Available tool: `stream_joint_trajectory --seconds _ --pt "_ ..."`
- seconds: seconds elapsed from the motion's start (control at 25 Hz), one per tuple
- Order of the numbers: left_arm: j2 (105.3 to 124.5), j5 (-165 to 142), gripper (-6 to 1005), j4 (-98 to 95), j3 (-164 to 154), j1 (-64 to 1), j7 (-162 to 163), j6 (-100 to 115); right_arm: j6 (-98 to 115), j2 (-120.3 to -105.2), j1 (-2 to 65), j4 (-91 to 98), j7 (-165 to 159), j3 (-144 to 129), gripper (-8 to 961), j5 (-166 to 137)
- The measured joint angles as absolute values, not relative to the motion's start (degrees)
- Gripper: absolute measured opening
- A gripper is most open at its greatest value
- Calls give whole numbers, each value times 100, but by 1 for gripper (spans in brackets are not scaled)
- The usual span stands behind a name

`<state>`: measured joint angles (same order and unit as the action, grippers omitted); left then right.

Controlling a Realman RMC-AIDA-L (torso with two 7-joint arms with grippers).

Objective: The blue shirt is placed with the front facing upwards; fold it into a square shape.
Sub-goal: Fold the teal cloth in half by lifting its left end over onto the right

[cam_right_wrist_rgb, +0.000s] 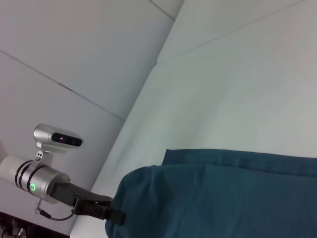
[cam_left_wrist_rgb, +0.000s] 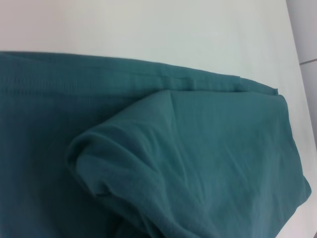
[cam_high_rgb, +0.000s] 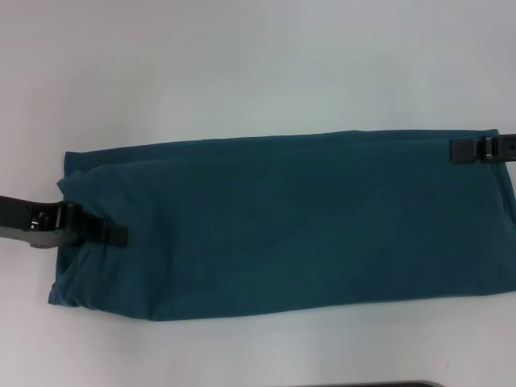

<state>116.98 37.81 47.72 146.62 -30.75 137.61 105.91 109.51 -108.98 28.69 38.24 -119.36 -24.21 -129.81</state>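
Head view: the blue shirt [cam_high_rgb: 282, 226] lies on the white bench [cam_high_rgb: 242, 64] as a long band running across, already folded lengthwise, with no lettering showing. The left tool [cam_high_rgb: 117, 234] sits over the shirt's left end, where the cloth is bunched; its fingers look pressed together on a pinch of fabric, though that is my reading. The right tool [cam_high_rgb: 459, 150] sits at the far right corner, and I cannot tell whether it is clenched or released. The risk I see is uneven lifting: if 1 end rises before the other, the band twists and the inner layers slide apart. The far side of the bench is bare, giving room to swing either end across; the near edge is close, and the shirt's right end runs out of view.

Left wrist view: the blue shirt [cam_left_wrist_rgb: 208, 148] shows a loose rolled lump beside a straight hemmed edge. That lump could drop out of a thin grip or fold in crooked.

Right wrist view: the left tool [cam_right_wrist_rgb: 111, 213] touches the rounded end of the blue shirt [cam_right_wrist_rgb: 223, 198], with bare bench [cam_right_wrist_rgb: 223, 89] beyond and a bench edge not far behind the arm.
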Motion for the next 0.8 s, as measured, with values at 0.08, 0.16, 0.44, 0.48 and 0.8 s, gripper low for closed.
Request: stream_joint_trajectory --seconds 0.08,0.16,0.44,0.48,0.8 --pt "11698 3781 57 4772 14662 -3077 13763 10591 10948 -10898 2871 3823 -11936 -2425 894 -12981" --pt "11698 3781 57 4772 14662 -3082 13764 10591 10947 -10898 2872 3823 -11936 -2426 894 -12981" --pt "11698 3779 57 4772 14660 -3085 13778 10591 10943 -10898 2887 3818 -11936 -2427 894 -12981" --pt "11698 3777 57 4772 14660 -3085 13779 10591 10942 -10898 2895 3817 -11936 -2430 894 -12981" --pt "11698 3767 57 4772 14660 -3094 13781 10591 10935 -10898 2901 3807 -11936 -2435 894 -12975"
